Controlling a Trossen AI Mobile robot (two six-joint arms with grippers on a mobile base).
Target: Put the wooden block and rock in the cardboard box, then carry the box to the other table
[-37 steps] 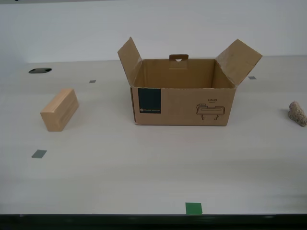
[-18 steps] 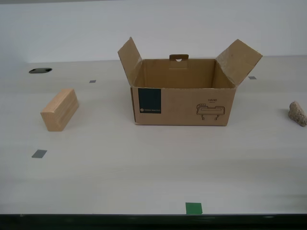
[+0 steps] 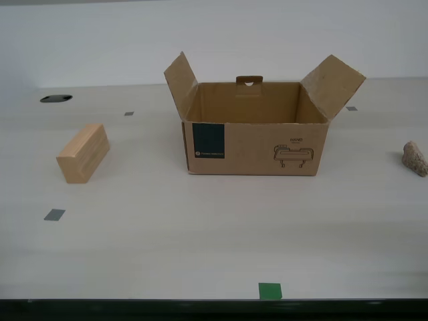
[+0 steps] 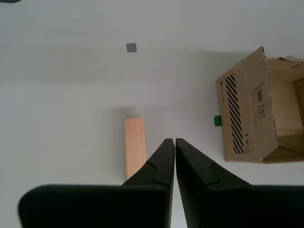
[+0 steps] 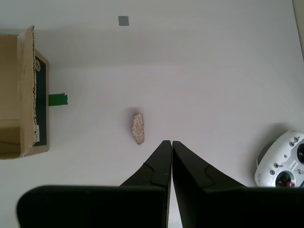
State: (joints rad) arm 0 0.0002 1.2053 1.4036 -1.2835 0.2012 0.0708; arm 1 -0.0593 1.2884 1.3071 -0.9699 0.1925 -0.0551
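The cardboard box (image 3: 257, 130) stands open in the upper middle of the exterior view, on the pale desk (image 3: 200, 234), its two side flaps raised and splayed outward and a tab with a hole standing up from its far wall. A dark teal label sits at the upper left of its front face and a small line drawing at the lower right. The wooden block (image 3: 83, 153) lies on the desk at the exterior view's left, well apart from the box, with one narrow end turned toward the camera. The rock (image 3: 414, 158) sits at the exterior view's right edge, also well apart from the box. Small grey square markers (image 3: 54, 215) dot the desk, a green tape mark (image 3: 270, 291) lies near the exterior view's bottom edge, and a dark oval (image 3: 55, 98) shows in the upper left. No arm appears in the exterior view. My first hand (image 5: 171, 142) hangs above the desk with its two black fingers pressed together and nothing between them; the rock (image 5: 137, 128) lies just beyond its tips, and a white remote controller (image 5: 285, 161) rests off to one side. My second hand (image 4: 175, 140) is likewise closed on nothing, its tips just beside the wooden block (image 4: 135, 147), with the box (image 4: 261, 107) farther off.
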